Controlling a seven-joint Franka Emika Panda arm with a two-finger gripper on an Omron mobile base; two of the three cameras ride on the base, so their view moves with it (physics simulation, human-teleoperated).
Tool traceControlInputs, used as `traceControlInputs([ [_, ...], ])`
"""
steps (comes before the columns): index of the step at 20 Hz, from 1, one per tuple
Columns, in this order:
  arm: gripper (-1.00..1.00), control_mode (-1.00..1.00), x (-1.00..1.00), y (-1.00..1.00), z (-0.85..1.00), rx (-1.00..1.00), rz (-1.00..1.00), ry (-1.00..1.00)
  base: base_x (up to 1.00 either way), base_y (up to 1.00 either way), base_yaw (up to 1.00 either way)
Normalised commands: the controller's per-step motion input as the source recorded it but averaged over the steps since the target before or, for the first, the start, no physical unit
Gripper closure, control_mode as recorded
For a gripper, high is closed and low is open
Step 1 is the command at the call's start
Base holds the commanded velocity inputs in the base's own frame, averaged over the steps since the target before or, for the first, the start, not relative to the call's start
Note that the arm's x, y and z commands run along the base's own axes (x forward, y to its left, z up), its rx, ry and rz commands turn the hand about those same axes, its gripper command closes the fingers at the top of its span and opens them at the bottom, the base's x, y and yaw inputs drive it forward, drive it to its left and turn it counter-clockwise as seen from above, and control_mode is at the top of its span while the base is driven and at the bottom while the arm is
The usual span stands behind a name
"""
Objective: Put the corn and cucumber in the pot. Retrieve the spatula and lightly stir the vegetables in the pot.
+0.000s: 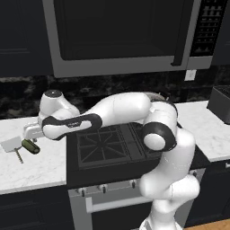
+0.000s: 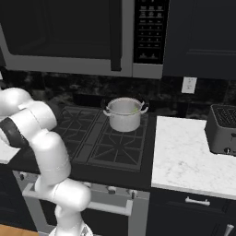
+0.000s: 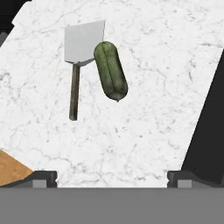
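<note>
Fingers (image 3: 43,176) wide apart, clamped on nothing, at the bottom corners of the hand view.

Poised above the marble counter (image 3: 153,109) for a grab: cucumber (image 3: 110,70) upper middle, tilted, touching the spatula (image 3: 81,52) blade's right edge. In the right base view, farther off, pot (image 2: 124,114) centre frame on the stove (image 2: 110,138), something yellow-green inside, probably corn. Cucumber likely next.

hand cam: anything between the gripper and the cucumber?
Nothing. In the hand view, bare white marble counter runs from the gripper to the cucumber. The spatula lies beside the cucumber, off that stretch.
</note>
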Motion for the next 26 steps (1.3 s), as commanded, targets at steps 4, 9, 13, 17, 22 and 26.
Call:
traceControlInputs([
  [4,-1.0,-1.0,0.31,0.55,-0.08,-0.04,0.0,0.0,0.0,0.0,0.0],
  [9,-1.0,-1.0,0.37,0.54,-0.04,-0.06,-0.01,0.0,0.0,0.0,0.0],
  [13,-1.0,-1.0,0.43,0.33,0.0,-0.09,-0.07,0.0,0.0,0.0,0.0],
  [17,-1.0,-1.0,0.42,0.06,0.0,-0.09,-0.07,0.04,0.0,0.0,0.0],
  [22,-1.0,-1.0,0.33,-0.02,-0.25,-0.07,-0.04,0.09,0.0,0.0,0.0],
  [26,-1.0,-1.0,0.26,-0.12,-0.48,-0.04,0.0,0.06,0.0,0.0,0.0],
])
